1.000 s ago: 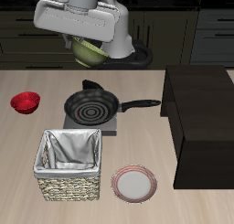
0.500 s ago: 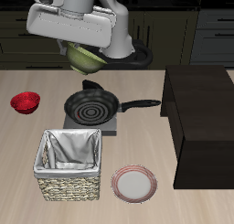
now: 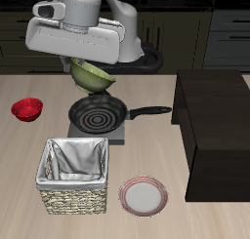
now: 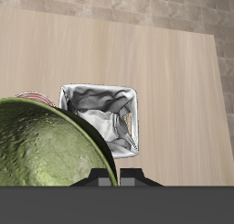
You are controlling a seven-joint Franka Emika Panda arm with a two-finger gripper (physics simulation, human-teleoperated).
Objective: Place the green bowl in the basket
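Gripper [image 3: 90,67]: fingers mostly hidden under the grey wrist housing in the exterior view; it hangs above the table with the green bowl [image 3: 93,77] pinched by its rim. The bowl is off every surface, tilted, its green outside facing the camera. In the wrist view the bowl's mottled olive inside [image 4: 46,145] fills much of the frame, pressed against the dark finger base.

Position: the bowl is in the air above the back part of the black frying pan [image 3: 97,114], not touching it. The pan sits on a small grey burner plate [image 3: 119,138], with its handle pointing toward the dark cabinet block [image 3: 215,126] on the table.

The basket [image 3: 72,174] stands nearer the table's front edge than the pan, close to it but separate. Woven tan sides, light grey cloth lining; only crumpled cloth shows inside. The wrist view looks down into it [image 4: 101,113], with the bowl's edge overlapping one side of it.

Other items: small red bowl [image 3: 26,109] well apart from the basket, farther back; white plate with pink rim [image 3: 143,196] just beside the basket at the front edge.

Writing: no readable labels, brands or text on any object in either view.
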